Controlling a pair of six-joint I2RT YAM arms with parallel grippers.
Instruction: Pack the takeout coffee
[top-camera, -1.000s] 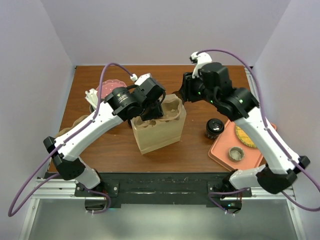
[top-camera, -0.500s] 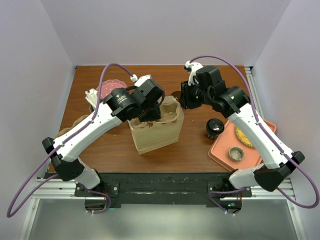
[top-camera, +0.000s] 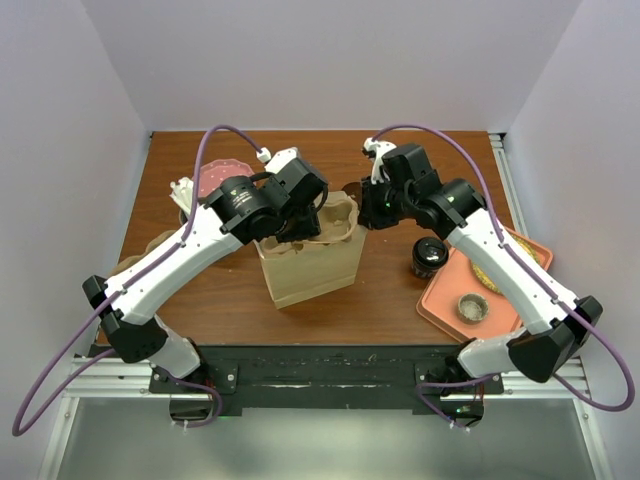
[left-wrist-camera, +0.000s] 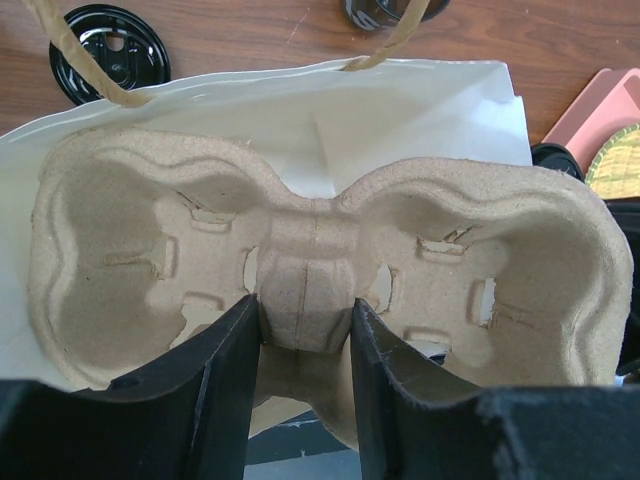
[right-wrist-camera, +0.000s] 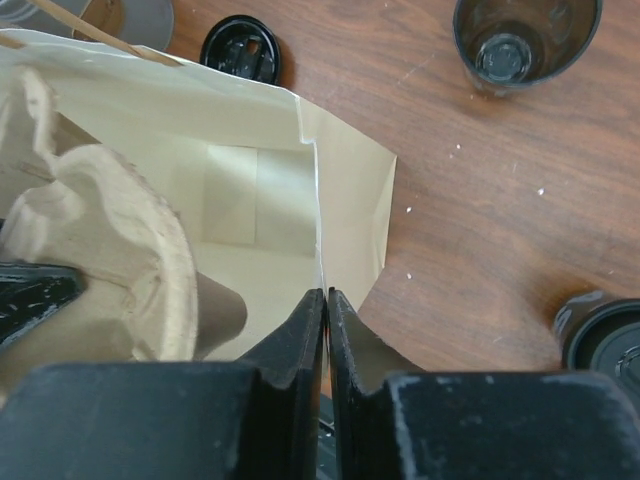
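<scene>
The left gripper (left-wrist-camera: 305, 318) clamps the middle ridge of a cardboard cup carrier (left-wrist-camera: 150, 230), one empty cup well on either side of its fingers, over an open paper bag (top-camera: 310, 272). The right gripper (right-wrist-camera: 326, 300) pinches the bag's rim between nearly closed fingers. The takeout coffee (top-camera: 428, 256) stands on the table to the right of those fingers, outside the bag, beside an orange tray (top-camera: 440, 302).

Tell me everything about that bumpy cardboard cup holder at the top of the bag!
The cup holder is tan, rough moulded pulp, shaped like a bow tie: two empty round wells with little cut tabs, joined by a raised middle ridge. The left pincer is shut on that ridge, holding it in the open mouth of the paper bag, whose rim the right pincer pinches.
</scene>
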